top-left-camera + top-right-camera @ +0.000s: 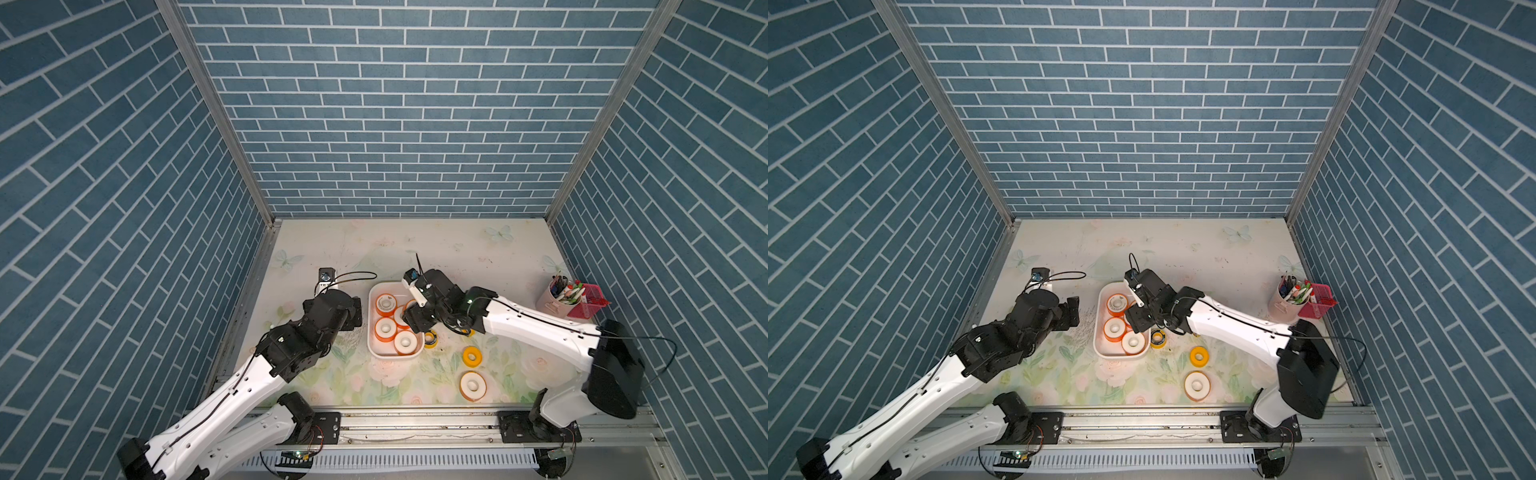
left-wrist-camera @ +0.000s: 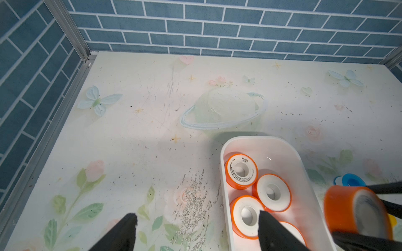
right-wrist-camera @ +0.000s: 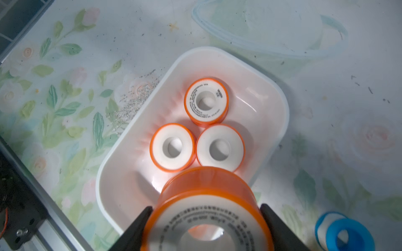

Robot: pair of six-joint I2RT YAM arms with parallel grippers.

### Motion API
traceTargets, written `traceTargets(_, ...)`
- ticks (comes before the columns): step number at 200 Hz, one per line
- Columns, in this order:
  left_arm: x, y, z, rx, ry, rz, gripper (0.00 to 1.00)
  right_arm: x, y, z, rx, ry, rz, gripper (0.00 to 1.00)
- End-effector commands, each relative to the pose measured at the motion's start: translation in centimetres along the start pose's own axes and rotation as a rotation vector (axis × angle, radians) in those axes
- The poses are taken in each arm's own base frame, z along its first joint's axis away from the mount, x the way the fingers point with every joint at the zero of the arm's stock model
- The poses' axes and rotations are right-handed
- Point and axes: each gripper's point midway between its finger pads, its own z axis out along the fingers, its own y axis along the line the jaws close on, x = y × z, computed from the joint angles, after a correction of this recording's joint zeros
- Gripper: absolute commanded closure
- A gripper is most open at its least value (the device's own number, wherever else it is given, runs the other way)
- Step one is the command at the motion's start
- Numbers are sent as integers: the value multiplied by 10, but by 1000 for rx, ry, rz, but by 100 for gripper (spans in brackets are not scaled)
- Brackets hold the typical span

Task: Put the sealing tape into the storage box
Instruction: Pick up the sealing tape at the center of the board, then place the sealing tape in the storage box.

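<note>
The white storage box (image 1: 371,332) (image 3: 139,117) sits mid-table with several orange sealing tape rolls (image 1: 385,329) (image 3: 173,147) lying flat in it. My right gripper (image 3: 206,207) (image 1: 411,309) hangs over the box's right side, shut on another orange roll (image 3: 206,191) (image 2: 356,208). My left gripper (image 2: 198,216) (image 1: 355,313) is open and holds nothing, just left of the box, with both fingers clear of its rim. Loose on the table right of the box lie a yellow-black roll (image 1: 430,338), a yellow roll (image 1: 472,356), an orange roll (image 1: 473,385) and a blue roll (image 3: 345,232).
A round white pen cup (image 1: 555,297) and a pink mesh basket (image 1: 588,305) stand at the table's right edge. Blue brick walls close in three sides. A metal rail runs along the front.
</note>
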Motion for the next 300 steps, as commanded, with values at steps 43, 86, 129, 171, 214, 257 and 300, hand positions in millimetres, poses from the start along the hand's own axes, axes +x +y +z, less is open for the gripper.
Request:
traceTargets(43,0,2,1,5,-6,0,10,-46,12,73,-33,52,-37,40)
traceTargets(86,1,3,1,0,-6,0,10,-52,4,108,-4,100,-26,40)
traceTargets(129,2,1,2,2,-1,4,10,-48,-2,123,22,132,-34,40)
traceTargets(171,2,1,2,2,0,4,10,-44,-6,132,30,150,-30,38)
traceTargets(214,2,2,3,0,2,5,10,-38,-8,143,37,177,-34,36)
traceTargets(257,2,2,3,-2,1,5,10,-35,-10,147,45,192,-39,31)
traceTargets(300,3,2,3,-3,2,7,9,-36,-10,141,53,190,-41,30)
